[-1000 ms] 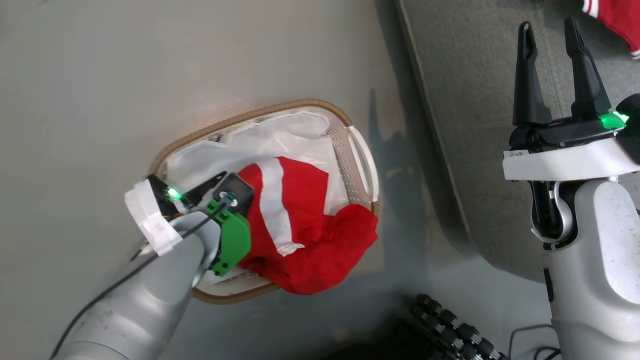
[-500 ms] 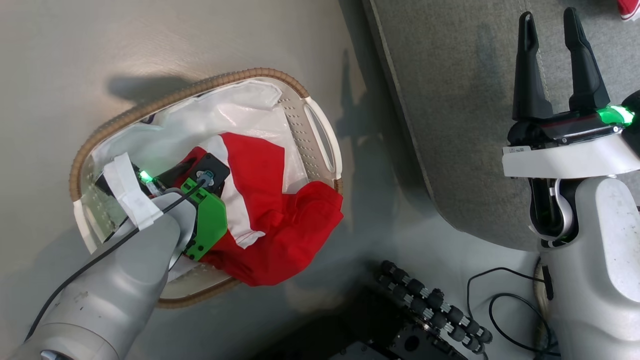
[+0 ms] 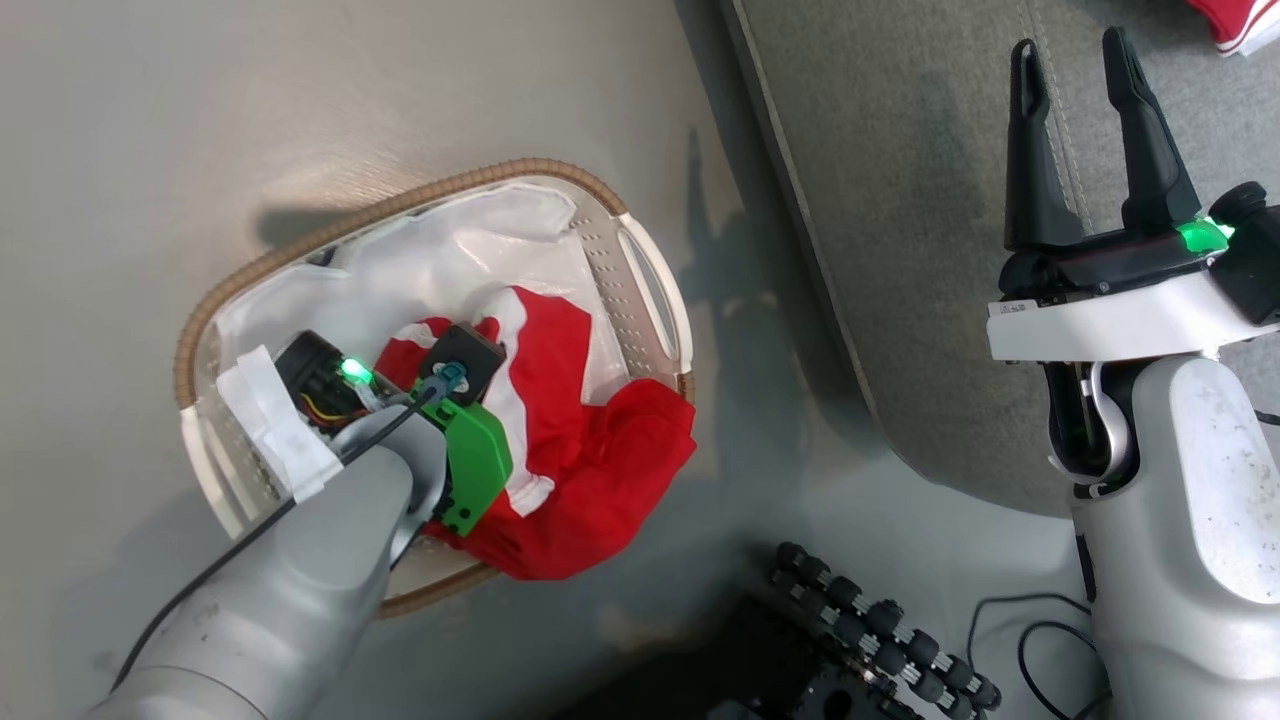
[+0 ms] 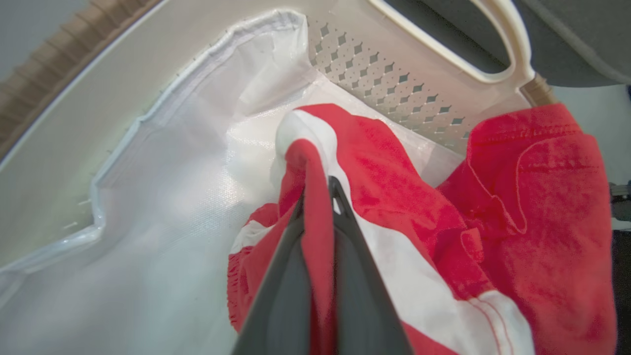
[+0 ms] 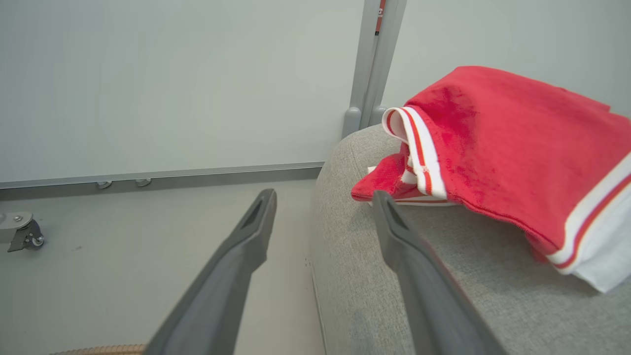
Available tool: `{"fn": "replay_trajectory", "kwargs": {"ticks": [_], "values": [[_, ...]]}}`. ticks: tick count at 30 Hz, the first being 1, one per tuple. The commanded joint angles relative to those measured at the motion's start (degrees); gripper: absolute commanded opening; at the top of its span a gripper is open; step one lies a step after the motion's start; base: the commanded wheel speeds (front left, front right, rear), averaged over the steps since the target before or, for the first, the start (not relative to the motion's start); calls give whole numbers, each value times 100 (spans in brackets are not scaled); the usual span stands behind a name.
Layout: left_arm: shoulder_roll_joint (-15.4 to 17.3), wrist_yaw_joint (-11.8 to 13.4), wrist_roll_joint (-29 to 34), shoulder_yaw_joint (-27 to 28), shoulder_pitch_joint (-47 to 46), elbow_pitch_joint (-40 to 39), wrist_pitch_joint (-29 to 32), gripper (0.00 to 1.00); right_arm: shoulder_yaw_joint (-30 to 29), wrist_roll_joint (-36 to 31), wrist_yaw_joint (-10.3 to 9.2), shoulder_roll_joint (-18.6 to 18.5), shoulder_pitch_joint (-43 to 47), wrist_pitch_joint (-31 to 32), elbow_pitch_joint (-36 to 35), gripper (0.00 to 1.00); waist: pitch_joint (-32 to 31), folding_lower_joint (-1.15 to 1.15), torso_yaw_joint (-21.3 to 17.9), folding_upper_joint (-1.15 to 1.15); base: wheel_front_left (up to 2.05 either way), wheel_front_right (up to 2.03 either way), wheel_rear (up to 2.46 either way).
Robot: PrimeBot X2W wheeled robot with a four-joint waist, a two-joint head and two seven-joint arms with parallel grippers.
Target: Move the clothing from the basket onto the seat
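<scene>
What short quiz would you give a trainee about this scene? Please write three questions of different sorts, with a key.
1. True or false: the left hand is shut on a fold of the red garment that lies in the basket.
2. Choose one. The right hand is:
A) open and holding nothing
B) shut on a garment
C) gripping the basket handle
3. Short answer: on what does the second red garment lie?

Key
1. True.
2. A.
3. On the grey seat.
</scene>
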Motion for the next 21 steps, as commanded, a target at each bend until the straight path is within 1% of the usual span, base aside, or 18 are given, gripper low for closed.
{"fn": "replay_trajectory", "kwargs": {"ticks": [1,5,10,12,18,21], "values": [[-29,12,-97,36,109,-60,-131,0,-37,-77,-8,-14,46,-13,50,100,-387,-1,291,62,0,0,0],[-12,12,-213,30,292,-275,-399,0,-72,-290,-8,-16,187,-13,148,100,-848,-1,524,62,0,0,0],[70,25,-291,83,537,-687,-614,0,-115,-612,-8,-18,452,-13,307,100,-1583,-1,838,62,0,0,0],[159,108,-181,54,575,-890,-657,0,-147,-733,-8,-19,578,-13,377,100,-1880,-1,953,62,0,0,0],[332,213,2,51,693,-1614,-701,0,-134,-1045,-8,-19,1066,-13,624,100,-2826,-1,1266,62,0,0,0],[469,206,130,2,692,-2051,-700,0,-63,-1105,-8,-18,1295,-13,713,100,-3236,-1,1355,62,0,0,0]]}}
